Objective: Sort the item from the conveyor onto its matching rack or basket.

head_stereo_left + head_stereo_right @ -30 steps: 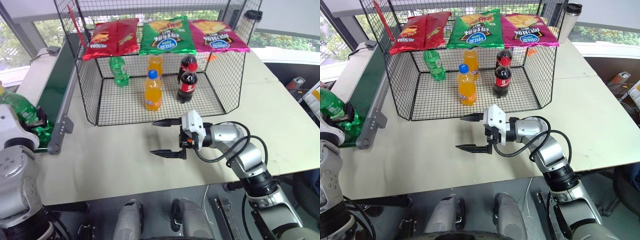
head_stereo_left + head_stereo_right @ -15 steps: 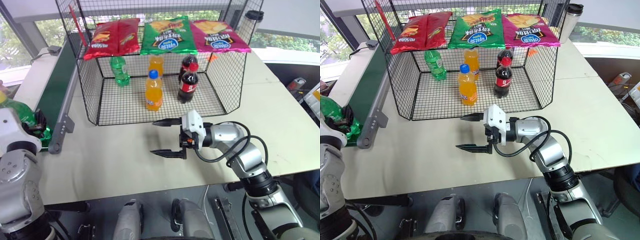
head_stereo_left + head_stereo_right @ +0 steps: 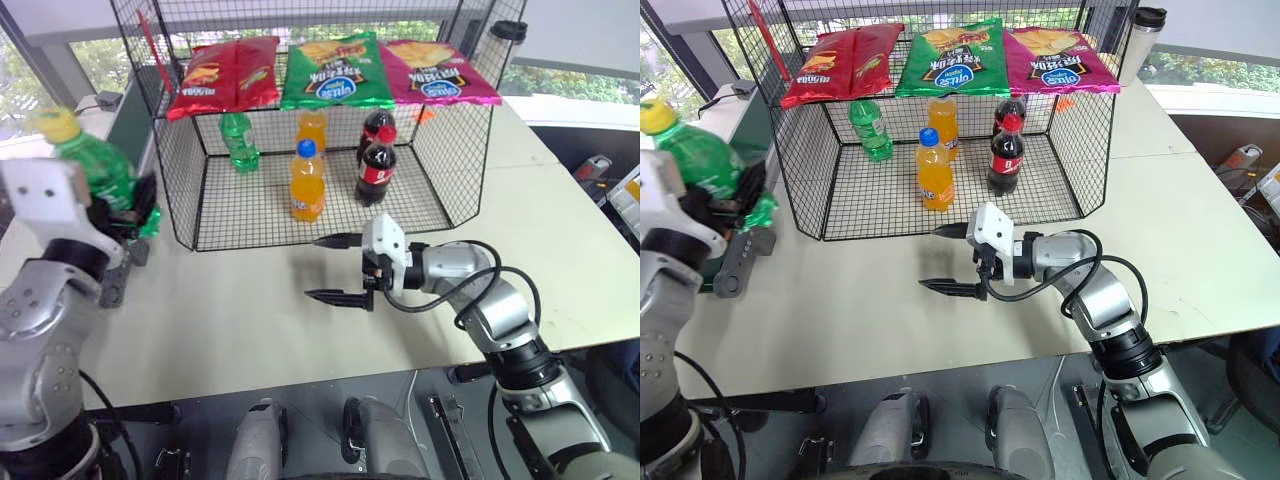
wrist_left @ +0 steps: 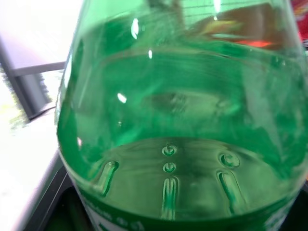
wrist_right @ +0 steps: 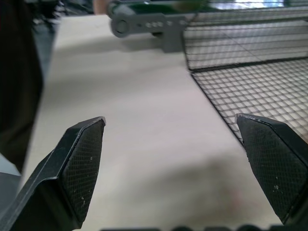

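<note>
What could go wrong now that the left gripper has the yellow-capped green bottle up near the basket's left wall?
1. The green bottle is held tilted beside the basket's tall left mesh wall; swinging it straight across could strike the wire.
2. Bottles stand inside: the orange bottle and cola bottle could be toppled by a careless placement.
3. The right gripper, open, waits at the basket's open front, so the arms could cross paths there.

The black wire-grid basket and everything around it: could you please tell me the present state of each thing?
Clear green plastic soda bottle with yellow cap: gripped, lifted, tilted.
Left hand: shut on that bottle.
Right hand: open, empty, above the table.
Black wire-grid basket: open at the front.
Orange soda bottle with blue cap: upright in the basket.
Cola bottle with red cap: upright in the basket.
Green bottle with green cap: standing at the basket's back.
</note>
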Controlling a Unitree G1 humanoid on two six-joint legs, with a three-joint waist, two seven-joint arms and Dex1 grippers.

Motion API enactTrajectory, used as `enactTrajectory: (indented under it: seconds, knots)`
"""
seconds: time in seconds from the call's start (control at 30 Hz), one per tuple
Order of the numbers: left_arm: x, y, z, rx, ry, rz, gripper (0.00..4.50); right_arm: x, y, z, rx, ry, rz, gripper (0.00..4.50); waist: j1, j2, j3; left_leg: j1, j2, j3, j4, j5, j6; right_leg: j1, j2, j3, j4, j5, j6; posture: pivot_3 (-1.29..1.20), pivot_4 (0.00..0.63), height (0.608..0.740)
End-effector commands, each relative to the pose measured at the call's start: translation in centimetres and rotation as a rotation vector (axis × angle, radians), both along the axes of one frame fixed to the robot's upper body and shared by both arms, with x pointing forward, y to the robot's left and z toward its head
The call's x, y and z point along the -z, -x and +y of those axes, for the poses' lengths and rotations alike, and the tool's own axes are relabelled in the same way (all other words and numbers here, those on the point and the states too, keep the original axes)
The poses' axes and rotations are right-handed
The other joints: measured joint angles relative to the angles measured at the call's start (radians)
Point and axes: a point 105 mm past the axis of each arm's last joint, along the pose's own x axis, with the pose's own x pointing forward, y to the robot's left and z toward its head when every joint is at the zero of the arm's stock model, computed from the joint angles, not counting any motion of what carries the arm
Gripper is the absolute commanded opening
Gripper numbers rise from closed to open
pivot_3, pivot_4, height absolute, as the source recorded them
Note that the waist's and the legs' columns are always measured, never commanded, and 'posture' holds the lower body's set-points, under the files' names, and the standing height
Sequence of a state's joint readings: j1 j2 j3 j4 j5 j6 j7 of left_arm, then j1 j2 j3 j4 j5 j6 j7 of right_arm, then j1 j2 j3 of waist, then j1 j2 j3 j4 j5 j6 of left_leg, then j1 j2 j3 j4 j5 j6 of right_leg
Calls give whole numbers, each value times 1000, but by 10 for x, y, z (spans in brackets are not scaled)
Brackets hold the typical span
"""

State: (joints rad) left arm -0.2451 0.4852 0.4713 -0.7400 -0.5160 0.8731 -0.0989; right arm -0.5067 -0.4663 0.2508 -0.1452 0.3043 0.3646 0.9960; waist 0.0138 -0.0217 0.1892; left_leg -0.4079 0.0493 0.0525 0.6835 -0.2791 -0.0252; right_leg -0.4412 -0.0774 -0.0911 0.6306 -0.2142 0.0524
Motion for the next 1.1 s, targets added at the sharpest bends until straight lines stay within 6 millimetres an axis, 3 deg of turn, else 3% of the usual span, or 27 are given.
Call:
enactTrajectory:
  seconds: [0.03,0.2,0.33,0.73,1.1]
  knots:
    - [-3,-8,-24,71,0,-49,2937,5,-13,-4,81,47,-48,4500,-1,0,0,0,0,0,0,0,0,0,0,0,0,0,0,0,150,740]
    - [17,-30,-60,173,17,-21,2937,16,-24,-8,147,88,-57,4500,-1,0,0,0,0,0,0,0,0,0,0,0,0,0,0,0,150,740]
    - [32,-48,-71,171,13,-6,2937,20,-29,-11,179,114,-65,4500,-2,0,0,0,0,1,0,0,0,0,0,0,0,0,0,0,150,740]
    - [47,-96,-65,82,10,-41,2937,20,-30,-14,211,127,-47,4500,0,0,0,-1,0,1,0,0,0,0,0,0,0,0,1,0,150,740]
    - [68,-122,-70,74,9,-1,2937,14,-30,-14,216,118,-47,4500,-1,0,0,0,0,1,0,0,0,-1,0,0,0,0,1,0,150,740]
